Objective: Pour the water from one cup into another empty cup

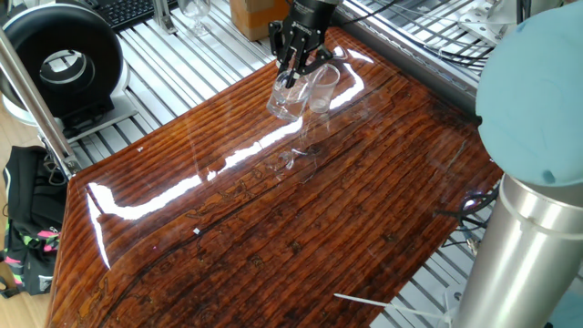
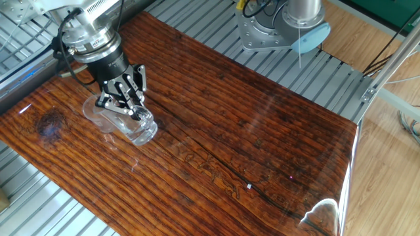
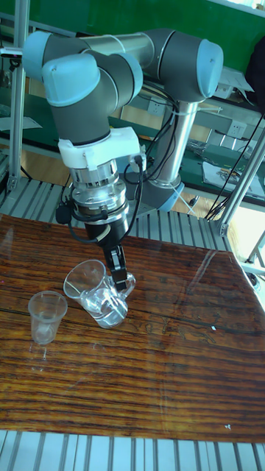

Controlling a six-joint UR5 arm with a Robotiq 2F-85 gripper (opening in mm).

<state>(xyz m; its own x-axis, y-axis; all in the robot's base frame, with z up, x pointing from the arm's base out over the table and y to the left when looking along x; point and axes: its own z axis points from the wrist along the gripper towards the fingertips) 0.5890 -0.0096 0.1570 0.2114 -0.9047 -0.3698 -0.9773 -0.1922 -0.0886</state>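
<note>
Item: wide clear glass mug with a curved side handle and thick base (image 3: 101, 293), held by the robot's black two-finger hand (image 3: 116, 274), whose fingers are clamped on the mug at its handle side. The mug is off upright, its open mouth tipped toward nine o'clock in the tall fixed view, long axis slanting from the base at four o'clock up to the rim at ten o'clock. Contents: clear colourless water, too faint to make out. Receiving vessel: small clear thin-walled tapered cup without handle (image 3: 47, 316), upright on the glossy reddish-brown wood-grain counter (image 3: 162, 368), at about eight o'clock from the hand, near the mug's mouth but apart from it; in the one fixed view the two (image 1: 286, 95) (image 1: 323, 85) appear just beside each other. Obstructions: none between them. Surroundings: black round fan-like unit (image 1: 59, 66) off the counter at ten o'clock, well apart.
</note>
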